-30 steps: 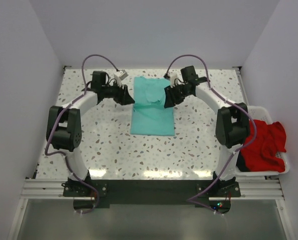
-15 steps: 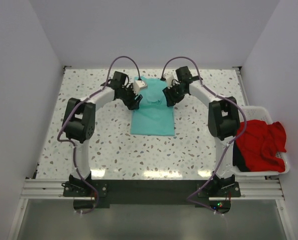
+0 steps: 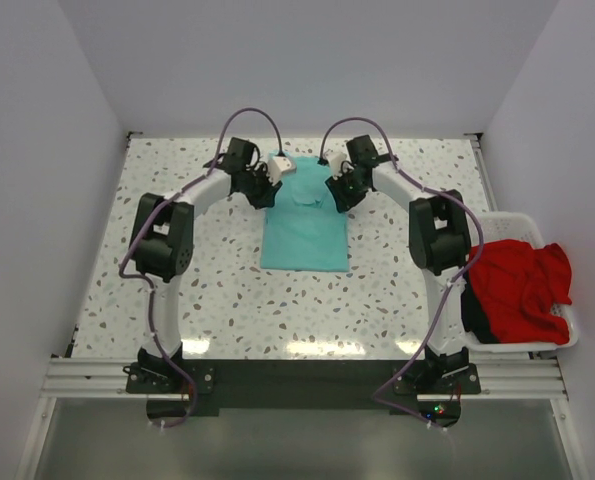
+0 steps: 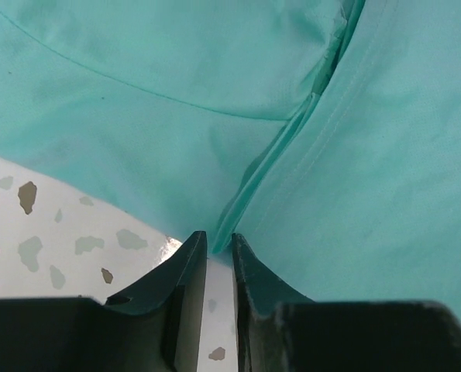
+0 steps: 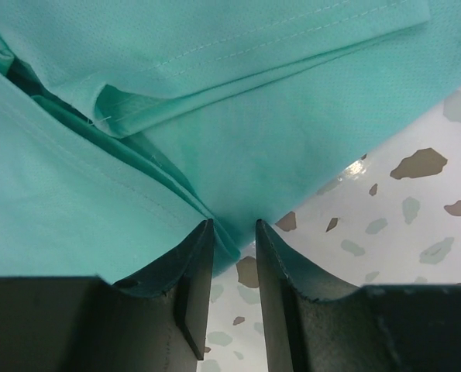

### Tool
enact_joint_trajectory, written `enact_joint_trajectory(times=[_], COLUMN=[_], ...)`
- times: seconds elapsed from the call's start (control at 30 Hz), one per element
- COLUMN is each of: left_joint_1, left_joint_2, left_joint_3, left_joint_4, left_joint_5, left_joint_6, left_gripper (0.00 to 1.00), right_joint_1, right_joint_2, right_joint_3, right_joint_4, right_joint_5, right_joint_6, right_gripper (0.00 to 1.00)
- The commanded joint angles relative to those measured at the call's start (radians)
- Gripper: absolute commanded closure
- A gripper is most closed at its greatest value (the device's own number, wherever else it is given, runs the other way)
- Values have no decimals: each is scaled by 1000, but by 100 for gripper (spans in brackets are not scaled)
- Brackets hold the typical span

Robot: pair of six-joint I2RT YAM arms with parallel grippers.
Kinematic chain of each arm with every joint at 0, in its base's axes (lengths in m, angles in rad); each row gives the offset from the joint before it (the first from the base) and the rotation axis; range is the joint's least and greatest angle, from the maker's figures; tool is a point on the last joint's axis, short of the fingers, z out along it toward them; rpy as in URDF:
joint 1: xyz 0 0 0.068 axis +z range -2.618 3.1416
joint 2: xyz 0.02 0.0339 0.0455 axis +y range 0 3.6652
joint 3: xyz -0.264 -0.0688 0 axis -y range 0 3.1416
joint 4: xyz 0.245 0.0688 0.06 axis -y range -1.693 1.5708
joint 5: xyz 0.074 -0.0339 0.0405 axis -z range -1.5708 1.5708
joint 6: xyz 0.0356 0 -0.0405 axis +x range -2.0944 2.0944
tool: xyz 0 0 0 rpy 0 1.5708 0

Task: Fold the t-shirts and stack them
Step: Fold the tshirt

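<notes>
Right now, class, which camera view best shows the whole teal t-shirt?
Top external: the teal t-shirt shows nearly whole. Both wrist views show only close-up patches of its edges and folds.

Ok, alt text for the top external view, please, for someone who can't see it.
A teal t-shirt lies folded into a long rectangle on a speckled table, with the left gripper and right gripper down at either side of its middle. A red t-shirt sits crumpled in a white basket at the table's right edge.

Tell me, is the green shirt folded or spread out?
Folded: the green shirt lies as a narrow strip, and both wrist views show stacked layers.
</notes>
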State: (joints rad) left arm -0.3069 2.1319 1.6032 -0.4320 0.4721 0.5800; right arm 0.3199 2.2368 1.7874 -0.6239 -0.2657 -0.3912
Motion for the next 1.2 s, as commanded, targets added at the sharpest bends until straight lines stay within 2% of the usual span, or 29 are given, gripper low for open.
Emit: enact_joint_trajectory(times=[0.0, 0.23, 0.43, 0.5, 0.53, 0.57, 0.67, 0.73, 0.8, 0.9, 0.93, 1.0, 1.03, 1.1, 1.17], left_joint_1=[6, 35, 100, 130, 156, 169, 199, 201, 196, 181, 167, 152, 128, 100, 54], left_joint_2=[40, 135, 132, 106, 67, 42, -85, -201, -319, -417, -470, -544, -565, -608, -622], left_joint_3=[73, 132, 159, 155, 135, 118, 20, -55, -194, -369, -409, -534, -575, -682, -762], left_joint_4=[27, 9, 36, 44, 61, 73, 108, 108, 107, 61, 17, -11, -10, 7, 33], left_joint_5=[28, 5, 42, 86, 108, 155, 230, 250, 318, 372, 381, 390, 378, 341, 300], left_joint_6=[-28, -84, -196, -218, -244, -259, -260, -157, -70, 148, 285, 420, 519, 592, 672], left_gripper=[76, 78, 76, 66, 61, 53, 47, 47, 46, 45, 45, 44, 44, 44, 44], right_joint_1=[1, 2, -1, 1, 1, -1, -1, 1, 2, 16, 25, 63, 83, 163, 235], right_joint_2=[6, 35, 3, -29, -67, -92, -191, -247, -327, -429, -454, -541, -574, -644, -669], right_joint_3=[47, 55, 86, 90, 90, 89, 64, 21, -55, -159, -249, -354, -459, -616, -699], right_joint_4=[53, 78, 70, 66, 61, 49, 24, -32, -94, -160, -166, -140, -125, -45, 50], right_joint_5=[40, 63, 63, 60, 57, 54, 27, -30, -111, -185, -194, -190, -173, -108, -75], right_joint_6=[-12, -21, -15, -15, -15, -18, -41, -96, -190, -270, -320, -360, -409, -464, -483], right_gripper=[68, 68, 67, 64, 60, 58, 52, 52, 52, 52, 51, 51, 51, 51, 52])
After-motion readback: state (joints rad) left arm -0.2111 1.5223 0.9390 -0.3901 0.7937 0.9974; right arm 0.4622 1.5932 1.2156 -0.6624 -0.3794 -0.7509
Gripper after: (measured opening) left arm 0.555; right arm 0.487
